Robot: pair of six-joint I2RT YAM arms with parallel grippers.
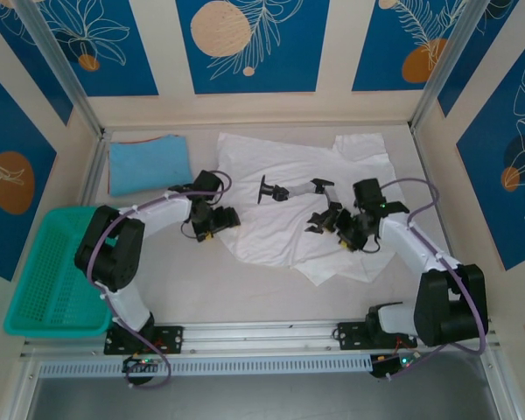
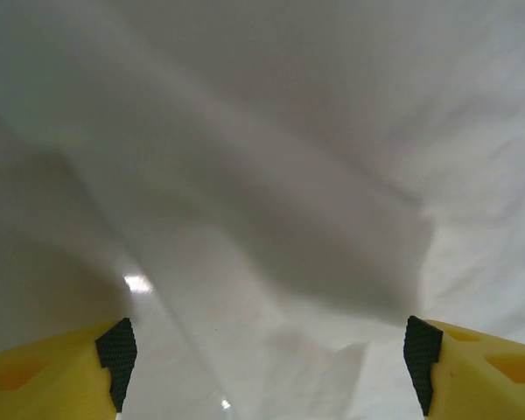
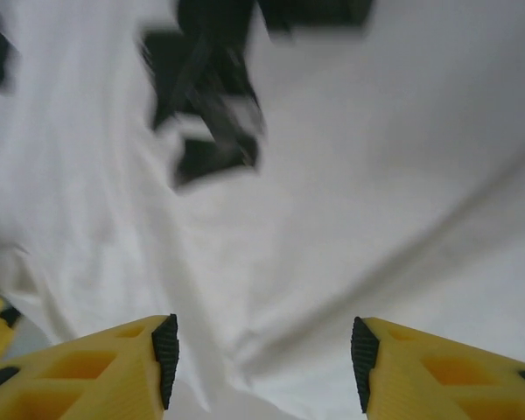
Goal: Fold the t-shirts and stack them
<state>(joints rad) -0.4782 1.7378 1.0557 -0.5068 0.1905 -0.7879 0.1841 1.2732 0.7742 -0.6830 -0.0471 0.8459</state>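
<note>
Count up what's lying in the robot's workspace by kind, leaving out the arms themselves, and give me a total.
T-shirts: 2, a white t-shirt spread out and a light-blue t-shirt folded at the far left
Baskets: 1, the teal basket at the near left
Total: 3

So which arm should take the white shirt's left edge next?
Left, probably: the left hand sits open at that edge of the white shirt; the right hand hangs over its right side.
</note>
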